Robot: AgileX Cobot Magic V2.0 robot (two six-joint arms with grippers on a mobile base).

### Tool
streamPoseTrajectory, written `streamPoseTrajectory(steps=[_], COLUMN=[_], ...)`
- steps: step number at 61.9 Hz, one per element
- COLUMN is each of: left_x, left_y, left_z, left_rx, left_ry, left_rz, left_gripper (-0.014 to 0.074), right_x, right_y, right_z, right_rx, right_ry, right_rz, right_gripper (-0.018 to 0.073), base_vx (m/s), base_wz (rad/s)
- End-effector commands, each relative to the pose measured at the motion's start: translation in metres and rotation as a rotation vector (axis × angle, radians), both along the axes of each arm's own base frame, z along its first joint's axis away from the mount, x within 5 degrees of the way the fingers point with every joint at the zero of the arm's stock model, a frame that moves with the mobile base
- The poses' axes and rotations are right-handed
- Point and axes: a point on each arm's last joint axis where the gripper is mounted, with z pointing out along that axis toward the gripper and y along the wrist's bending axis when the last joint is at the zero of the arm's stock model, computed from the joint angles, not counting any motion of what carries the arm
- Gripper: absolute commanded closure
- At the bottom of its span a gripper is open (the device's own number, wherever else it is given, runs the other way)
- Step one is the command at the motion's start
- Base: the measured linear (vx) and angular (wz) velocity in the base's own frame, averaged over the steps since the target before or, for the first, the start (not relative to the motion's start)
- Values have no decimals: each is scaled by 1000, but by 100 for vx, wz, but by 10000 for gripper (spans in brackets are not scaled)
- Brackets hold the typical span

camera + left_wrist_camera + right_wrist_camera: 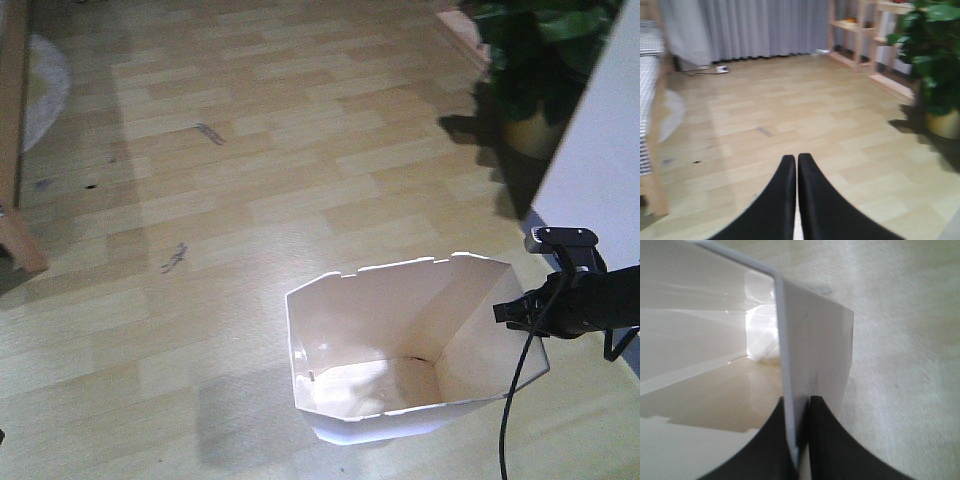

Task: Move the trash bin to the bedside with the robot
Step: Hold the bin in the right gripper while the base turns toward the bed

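Light wood floor (250, 150) fills most of the view. The bed frame (657, 165) with checked bedding runs along the floor's left edge. The white trash bin (410, 350) is held up over the floor's near right side, well apart from the bed, with only a few dark scuffs between them. A potted plant (540, 70) sits in the far right corner. The right gripper (799, 407) is clamped on the bin's wall, one finger inside and one outside. The left gripper (795, 160) hangs over the floor, fingers pressed together.

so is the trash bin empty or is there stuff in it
Empty. The front view looks down into the trash bin and shows only bare cream walls and floor.
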Motion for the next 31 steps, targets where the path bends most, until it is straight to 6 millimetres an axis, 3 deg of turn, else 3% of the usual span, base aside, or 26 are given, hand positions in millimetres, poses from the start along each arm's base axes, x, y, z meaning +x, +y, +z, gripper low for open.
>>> streamPoseTrajectory(steps=[1, 16, 31], left_x=[1, 1, 1], left_y=[0, 0, 0], left_z=[-3, -3, -3], left_rx=[-14, -14, -14], left_ry=[-53, -53, -53], left_rz=[-4, -4, -4], left_gripper=[602, 602, 602], right_x=[8, 8, 8], right_y=[9, 9, 9], right_z=[26, 26, 26], right_rx=[139, 139, 139], right_ry=[-77, -77, -77], right_rz=[-26, -26, -26], right_gripper=[566, 566, 566], base_vx=[19, 20, 24], base_wz=[62, 48, 20])
